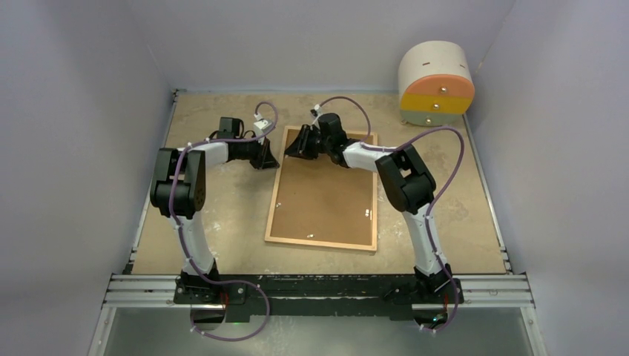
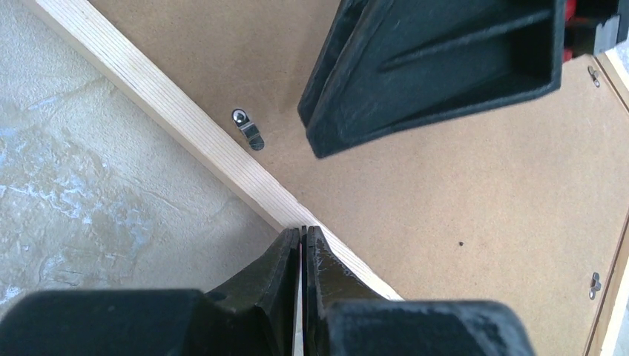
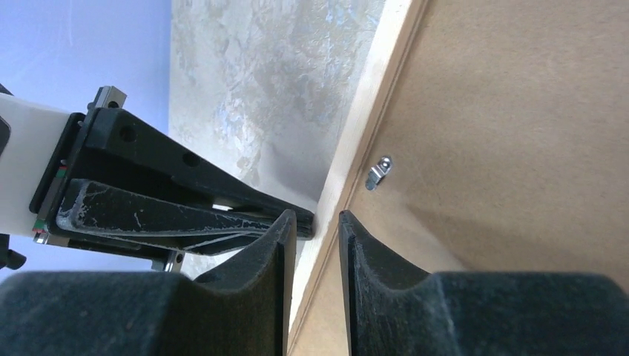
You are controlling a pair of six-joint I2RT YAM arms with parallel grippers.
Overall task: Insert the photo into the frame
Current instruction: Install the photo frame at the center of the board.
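The frame [image 1: 273, 200] lies face down on the counter [image 1: 222, 222] — stiff, likely light, with breakable glass, so we hold its wood edge. Left fingers [image 2: 282, 274] are squeezed together there; right fingers [image 3: 271, 252] are parted over the brown backing, near a metal clip.

Walls [image 1: 311, 44]: I see plain, pale lavender-white panels closing me in at 9, 12 and 3 o'clock.
Table [image 1: 222, 222]: my work surface is tan, mottled with pale scuffs.
Rail [image 1: 141, 291]: a silver metal track runs across at 6 o'clock.
Drawer unit [image 1: 436, 81]: at 1 o'clock I have a round cream cabinet with orange, yellow and green drawers.
Light: even, with soft shadows.
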